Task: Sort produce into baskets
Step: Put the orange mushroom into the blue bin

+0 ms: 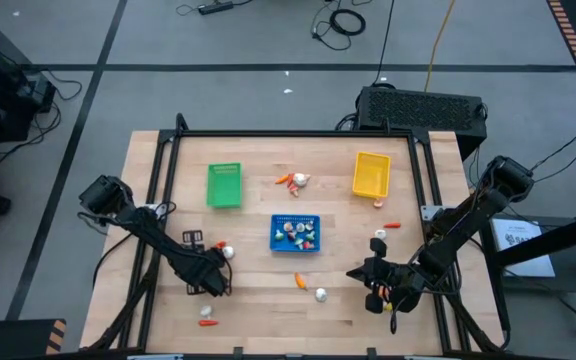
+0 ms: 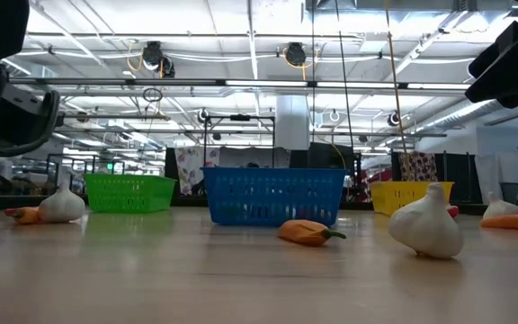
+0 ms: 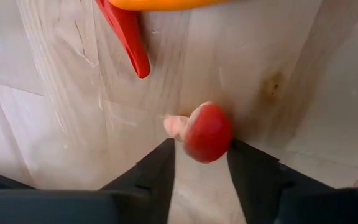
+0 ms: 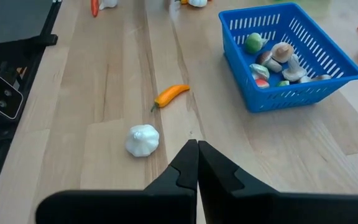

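Left pincer – at seven o'clock on the wooden tabletop – brackets a small round red radish-like piece, jaws apart; right pincer closed, empty.

Left gripper low at the table's front-left, fingers parted. Right gripper at front-right, fingers pressed together, arm folded back.
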You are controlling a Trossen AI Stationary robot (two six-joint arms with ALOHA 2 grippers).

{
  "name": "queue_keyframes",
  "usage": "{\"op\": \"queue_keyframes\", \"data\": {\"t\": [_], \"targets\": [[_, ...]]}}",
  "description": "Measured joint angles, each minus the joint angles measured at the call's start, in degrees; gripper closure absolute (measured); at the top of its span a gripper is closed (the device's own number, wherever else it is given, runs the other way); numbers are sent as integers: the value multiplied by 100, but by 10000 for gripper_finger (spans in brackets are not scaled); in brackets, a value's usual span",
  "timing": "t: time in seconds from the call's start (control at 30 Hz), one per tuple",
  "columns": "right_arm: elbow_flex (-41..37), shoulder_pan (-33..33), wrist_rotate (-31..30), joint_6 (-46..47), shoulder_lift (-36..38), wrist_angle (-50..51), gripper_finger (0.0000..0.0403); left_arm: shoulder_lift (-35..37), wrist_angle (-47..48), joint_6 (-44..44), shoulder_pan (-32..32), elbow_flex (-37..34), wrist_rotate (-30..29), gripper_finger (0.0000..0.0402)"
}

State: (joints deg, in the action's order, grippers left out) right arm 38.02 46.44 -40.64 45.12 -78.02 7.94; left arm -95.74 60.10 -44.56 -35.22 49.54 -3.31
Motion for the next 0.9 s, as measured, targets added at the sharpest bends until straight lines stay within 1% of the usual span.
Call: {"op": "queue_keyframes", "data": {"t": [0.23,0.37,0.47,0.63,0.83,0.9], "targets": [[0,0,3,11,0,-2,403,0,25,-9,4,0,-70,348],[0,0,9,24,0,-2,403,0,31,-7,4,0,-56,382],[0,0,11,26,0,-2,403,0,33,-7,4,0,-35,392],[0,0,15,26,0,-2,403,-1,110,-7,4,25,-10,395],[0,0,20,26,0,-2,403,102,747,-4,0,451,-31,396],[0,-2,20,23,0,0,403,203,708,-9,0,643,-238,396]]}}
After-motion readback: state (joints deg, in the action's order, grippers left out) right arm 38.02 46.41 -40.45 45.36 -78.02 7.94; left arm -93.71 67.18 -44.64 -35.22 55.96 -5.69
